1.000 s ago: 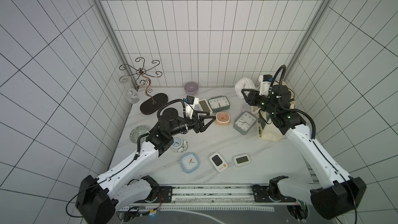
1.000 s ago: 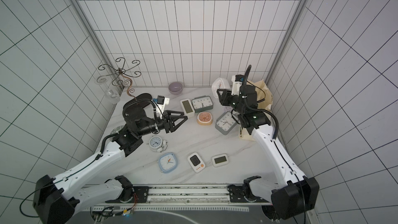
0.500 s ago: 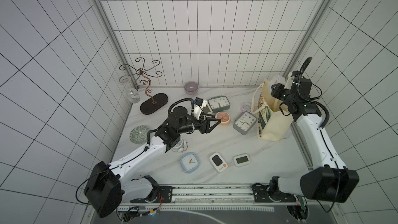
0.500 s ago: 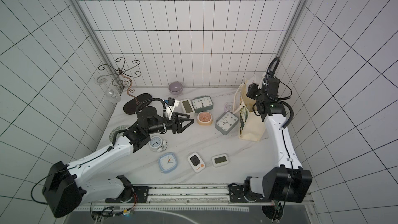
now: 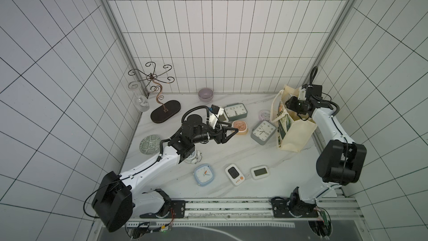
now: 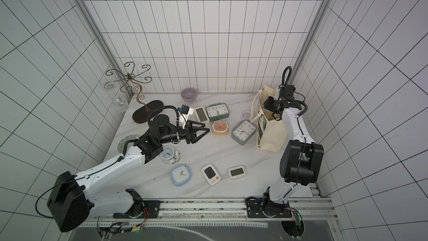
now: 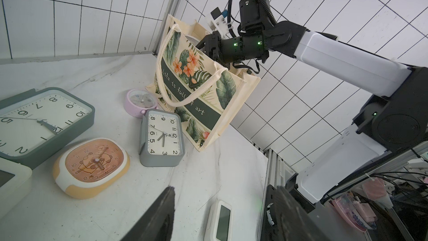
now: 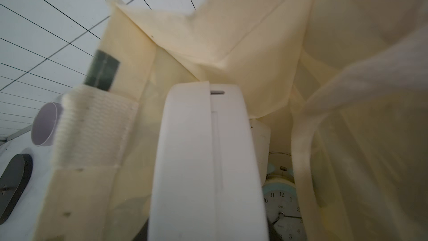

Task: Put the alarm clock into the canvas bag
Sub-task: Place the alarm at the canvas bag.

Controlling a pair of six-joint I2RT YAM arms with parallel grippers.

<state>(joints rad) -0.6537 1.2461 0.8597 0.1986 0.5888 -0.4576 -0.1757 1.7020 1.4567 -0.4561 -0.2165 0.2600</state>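
Swung across the worktop (image 5: 231, 154), the right claw (image 7: 205, 46) now sits inside the cream leaf-printed canvas bag (image 7: 196, 93), gripping a white slab-shaped alarm clock (image 8: 203, 158). Left claw (image 6: 205, 128) hangs spread wide, empty.

Lilac bowl (image 5: 205, 94) by back wall; dark-based wire stand (image 5: 165, 113), glass (image 5: 141, 104) beside; patterned plate (image 5: 149, 145) near left wall.

Bright even light, soft shadows; canvas bag (image 8: 231, 42) blurs close up.
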